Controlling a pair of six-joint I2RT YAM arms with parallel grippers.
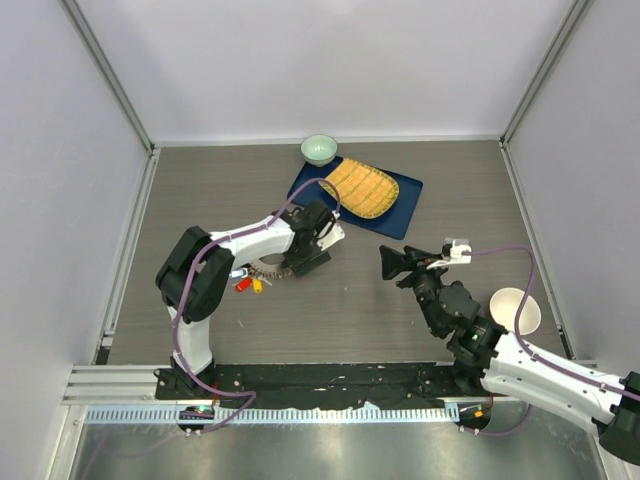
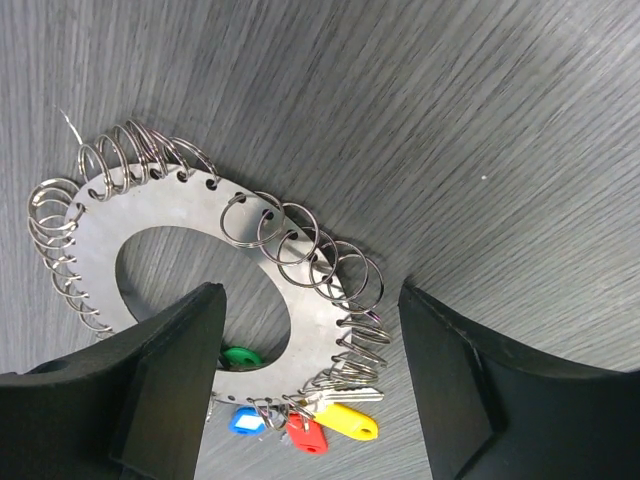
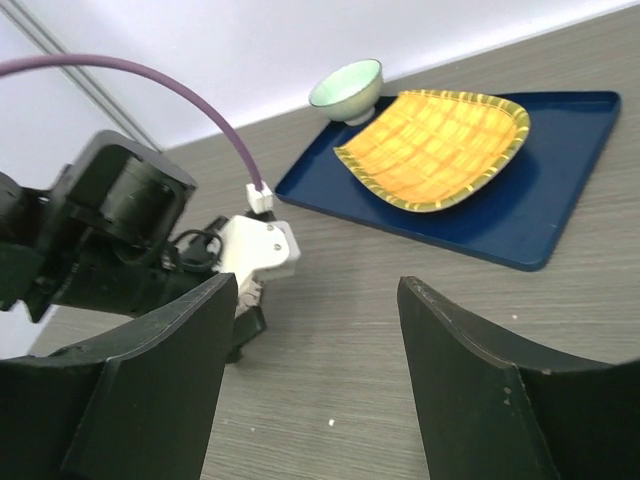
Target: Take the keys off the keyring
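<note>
The keyring is a flat metal ring lying on the table, its edge fringed with many small wire loops. Keys hang at its near edge, with yellow, red, blue and green plastic heads. My left gripper hovers over that edge, open, one finger over the ring's hole and the other outside it. In the top view, the keyring shows partly under the left gripper. My right gripper is open to the right of it and holds nothing.
A blue tray at the back carries a yellow woven plate. A pale green bowl stands at the tray's far corner. A white cup sits at the right, close to the right arm. Enclosure walls ring the table.
</note>
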